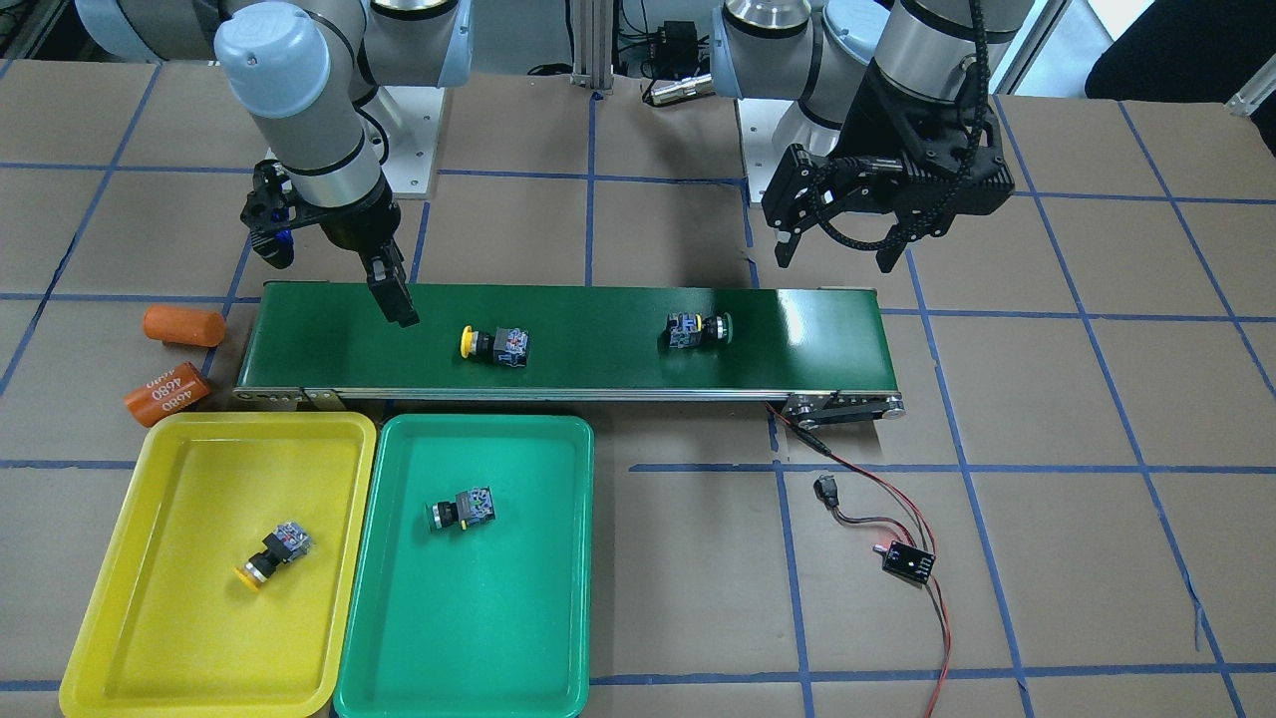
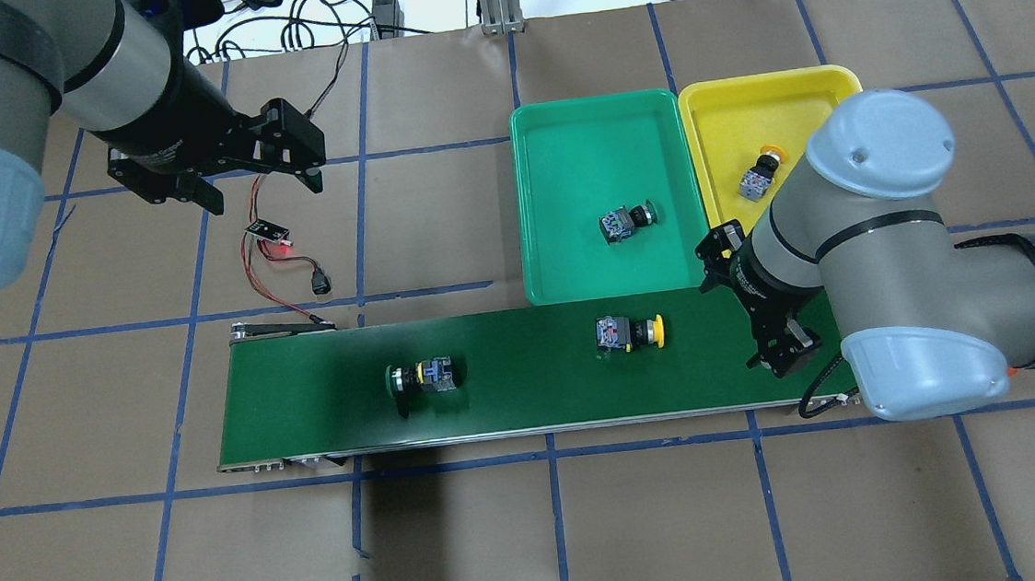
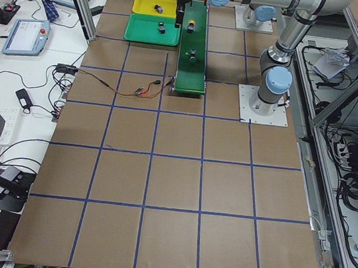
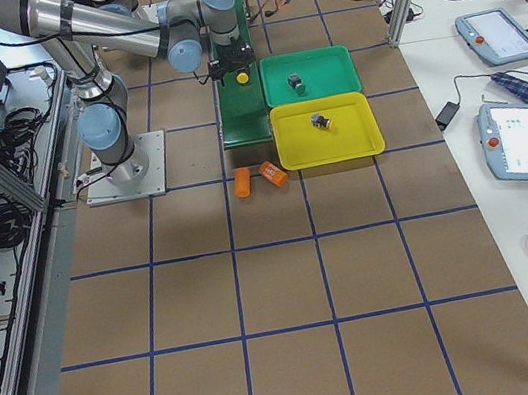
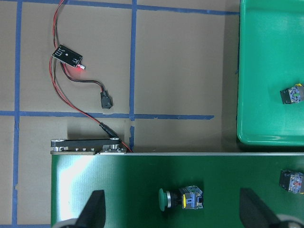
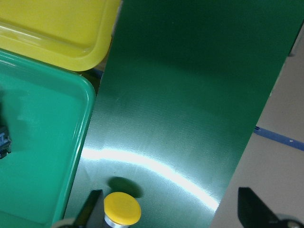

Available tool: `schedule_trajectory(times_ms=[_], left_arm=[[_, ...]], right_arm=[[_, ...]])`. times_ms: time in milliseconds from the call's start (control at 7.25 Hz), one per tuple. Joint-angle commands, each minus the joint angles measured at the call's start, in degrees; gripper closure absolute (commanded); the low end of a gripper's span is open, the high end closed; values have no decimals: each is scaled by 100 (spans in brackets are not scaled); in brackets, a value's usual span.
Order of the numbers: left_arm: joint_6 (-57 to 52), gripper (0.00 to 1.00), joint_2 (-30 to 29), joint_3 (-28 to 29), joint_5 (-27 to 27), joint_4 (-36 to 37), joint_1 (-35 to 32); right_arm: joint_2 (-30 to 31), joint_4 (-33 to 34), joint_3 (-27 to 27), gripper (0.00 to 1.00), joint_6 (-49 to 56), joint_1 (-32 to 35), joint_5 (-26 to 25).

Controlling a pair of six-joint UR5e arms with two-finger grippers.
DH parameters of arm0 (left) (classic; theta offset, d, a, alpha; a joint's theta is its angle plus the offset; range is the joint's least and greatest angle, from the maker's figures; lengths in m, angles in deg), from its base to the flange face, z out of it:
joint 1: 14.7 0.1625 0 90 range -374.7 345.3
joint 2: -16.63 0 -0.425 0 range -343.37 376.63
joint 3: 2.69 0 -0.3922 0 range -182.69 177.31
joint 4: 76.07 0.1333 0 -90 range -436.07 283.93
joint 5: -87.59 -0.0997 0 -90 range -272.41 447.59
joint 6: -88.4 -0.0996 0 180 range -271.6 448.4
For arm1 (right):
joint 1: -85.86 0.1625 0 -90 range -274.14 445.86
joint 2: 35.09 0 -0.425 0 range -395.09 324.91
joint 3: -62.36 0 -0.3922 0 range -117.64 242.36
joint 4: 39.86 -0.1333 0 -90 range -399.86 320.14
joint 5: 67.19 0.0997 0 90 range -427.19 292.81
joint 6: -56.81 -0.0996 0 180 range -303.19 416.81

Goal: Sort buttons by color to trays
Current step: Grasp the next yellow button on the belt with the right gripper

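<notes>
First, nearest the robot, we see the dark-green conveyor belt (image 2: 526, 401) running left to right, with two of the buttons lying on their sides on it, well apart. Toward its left lies a green-capped button (image 2: 418, 377), round cap pointing left, black-and-grey body behind it. Toward the right lies a yellow-capped button (image 2: 629, 332), cap pointing right. Above the belt's left part the left gripper (image 1: 835, 257) hangs high, its fingers spread wide with nothing between them. Over the right end the right gripper (image 2: 783, 354) sits lower, close over the belt, likewise spread wide and holding nothing, apart from the yellow-capped button to its left. Farther out, just beyond the belt's right half, the green tray (image 2: 595, 104) and the yellow tray (image 2: 769, 79) lie side by side, green on the left. We find a second green button (image 2: 627, 221) on its side in the green tray and a second yellow button (image 2: 760, 174) in the yellow tray.
</notes>
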Motion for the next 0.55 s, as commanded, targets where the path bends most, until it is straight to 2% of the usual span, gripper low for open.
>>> schedule_trajectory(times_ms=[0, 414], left_arm=[[0, 0, 21, 3, 28, 9, -9], [0, 0, 65, -23, 20, 9, 0]], right_arm=[[-264, 107, 2, 0, -237, 171, 1], [-686, 711, 54, 0, -695, 242, -8]])
